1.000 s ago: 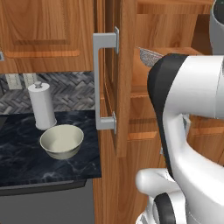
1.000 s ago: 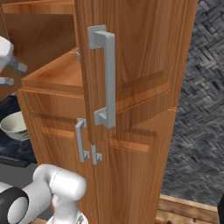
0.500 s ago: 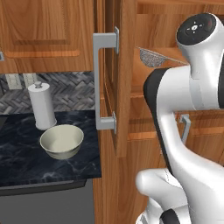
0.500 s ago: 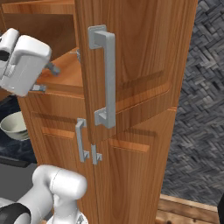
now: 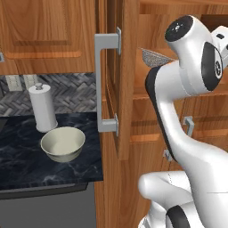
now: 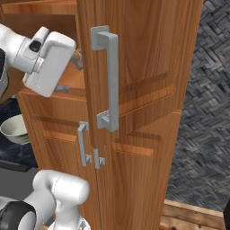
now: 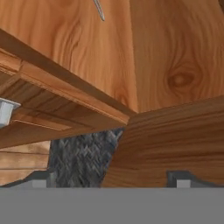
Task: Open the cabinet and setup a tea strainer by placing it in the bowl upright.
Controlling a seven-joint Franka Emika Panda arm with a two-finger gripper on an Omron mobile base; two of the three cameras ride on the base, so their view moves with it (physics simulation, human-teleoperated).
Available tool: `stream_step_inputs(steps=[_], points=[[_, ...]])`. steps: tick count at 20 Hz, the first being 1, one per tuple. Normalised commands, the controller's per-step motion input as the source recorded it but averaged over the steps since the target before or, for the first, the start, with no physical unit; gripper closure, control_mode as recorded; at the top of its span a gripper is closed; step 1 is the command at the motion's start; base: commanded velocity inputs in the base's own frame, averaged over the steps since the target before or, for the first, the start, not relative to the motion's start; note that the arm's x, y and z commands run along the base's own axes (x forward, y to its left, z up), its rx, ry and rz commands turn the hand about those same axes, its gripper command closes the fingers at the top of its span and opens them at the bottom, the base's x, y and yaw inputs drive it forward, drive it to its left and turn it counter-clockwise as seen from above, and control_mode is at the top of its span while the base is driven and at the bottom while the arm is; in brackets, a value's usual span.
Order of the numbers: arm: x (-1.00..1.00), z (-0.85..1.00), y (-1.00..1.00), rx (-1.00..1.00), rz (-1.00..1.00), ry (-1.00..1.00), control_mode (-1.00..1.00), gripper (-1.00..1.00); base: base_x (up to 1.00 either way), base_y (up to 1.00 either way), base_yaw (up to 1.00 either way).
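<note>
The cabinet door point(image 5: 126, 75) stands swung open, edge-on in the left base view, its long grey bar handle point(image 5: 105, 84) facing left. In the right base view the door point(image 6: 148, 54) faces the camera. On the shelf inside lies the tea strainer point(image 5: 153, 57), its silver mesh showing just left of my arm. A thin metal sliver point(image 7: 99, 9) at the top of the hand view looks like its handle. The cream bowl point(image 5: 63, 143) sits on the dark counter, also the bowl point(image 6: 13, 129). My gripper point(image 6: 71, 74) is open at the shelf opening with nothing between its fingertips point(image 7: 41, 179).
A paper-towel roll point(image 5: 43, 107) stands behind the bowl on the dark marble counter point(image 5: 26, 164). Below the shelf are shorter doors with short grey handles point(image 6: 82, 143). A wooden shelf edge point(image 7: 70, 92) runs close across the hand view.
My arm has swung up and right, bringing the hand from the far left to the open shelf beside the door. The gripper stays open; door, bowl and strainer are unmoved.
</note>
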Motion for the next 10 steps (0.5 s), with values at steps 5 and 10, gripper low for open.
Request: stream_step_inputs(steps=[5,10], points=[[0.02,0.0,-0.72,-0.14,-0.06,0.08,-1.0,-1.0,0.0,0.0,0.0],[-0.14,0.0,-0.99,-0.05,-0.07,0.01,-1.0,-1.0,0.0,0.0,0.0]])
